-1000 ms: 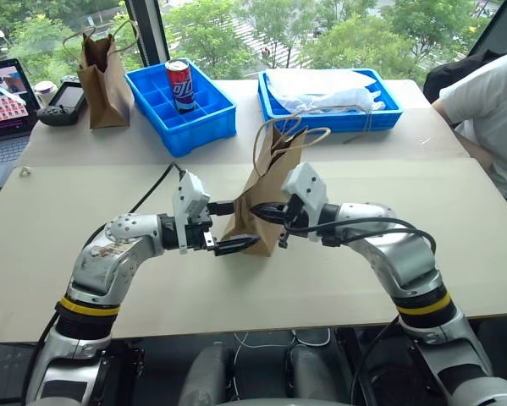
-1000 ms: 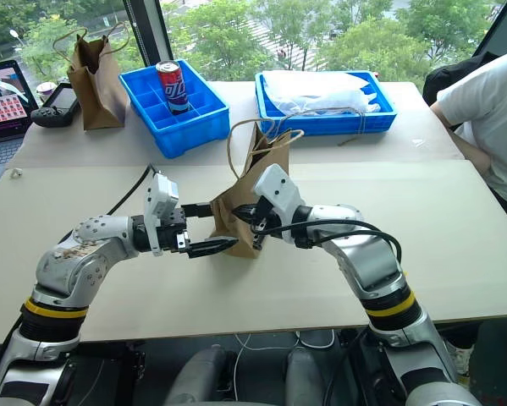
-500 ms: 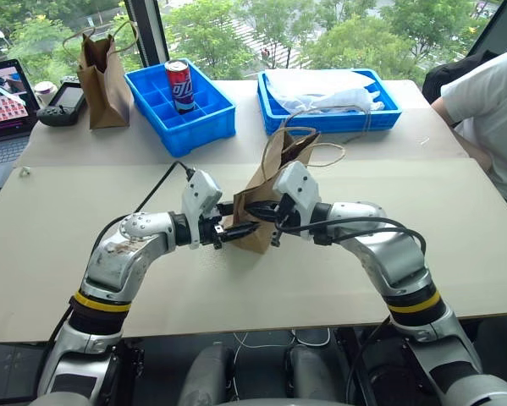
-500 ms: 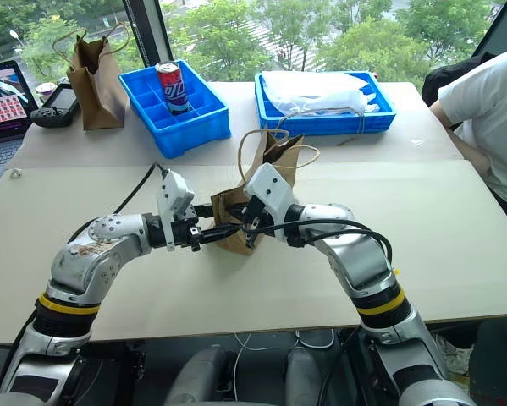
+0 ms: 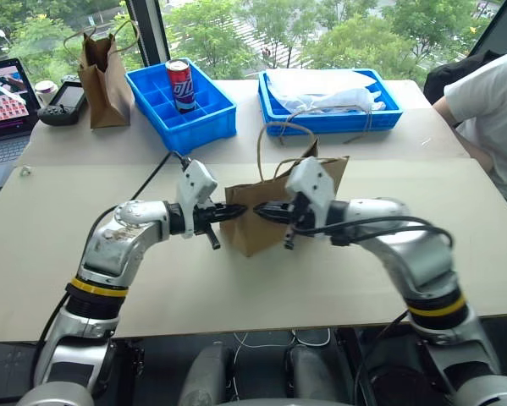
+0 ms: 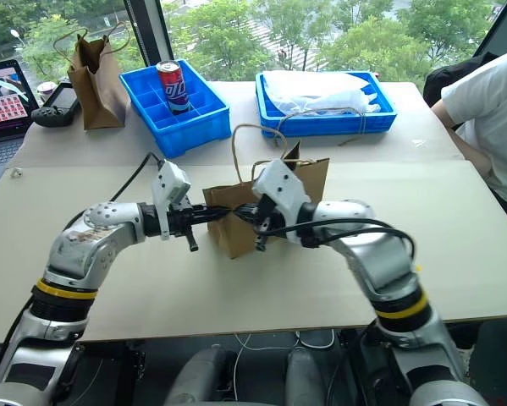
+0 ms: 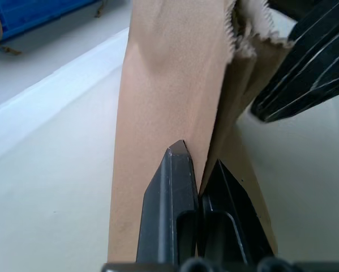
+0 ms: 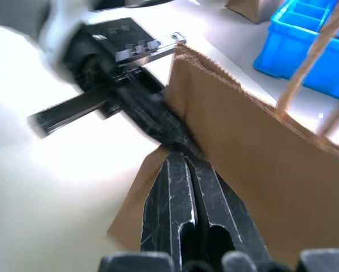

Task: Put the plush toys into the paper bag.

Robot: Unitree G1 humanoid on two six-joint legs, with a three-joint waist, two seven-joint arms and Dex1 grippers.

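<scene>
The light-brown paper bag (image 5: 257, 235) with twine loop handles stands upright in the middle of the near table. My left gripper (image 5: 236, 211) comes in from the left and is shut on the bag's left side edge, below the rim, the paper pinched between the fingers (image 7: 177, 170). My right gripper (image 5: 261, 209) reaches from the right, tip to tip with the left one, and is shut at the same side of the bag, below the rim (image 8: 186, 161). The bag extends to the right behind my right gripper. The plush toys are out of view.
At the back left stands a narrower, darker brown bag (image 5: 101, 68). Beside it is a blue compartment bin (image 5: 206, 118) holding a can (image 5: 179, 85). A blue tray (image 5: 380, 114) with white plastic sits behind the bag. A laptop (image 5: 3, 101) is far left, a person (image 5: 490, 101) far right.
My left gripper has closed on the bag's edge. The bag has gone from leaning and folded to upright and spread wide. My right gripper has hardly moved.
</scene>
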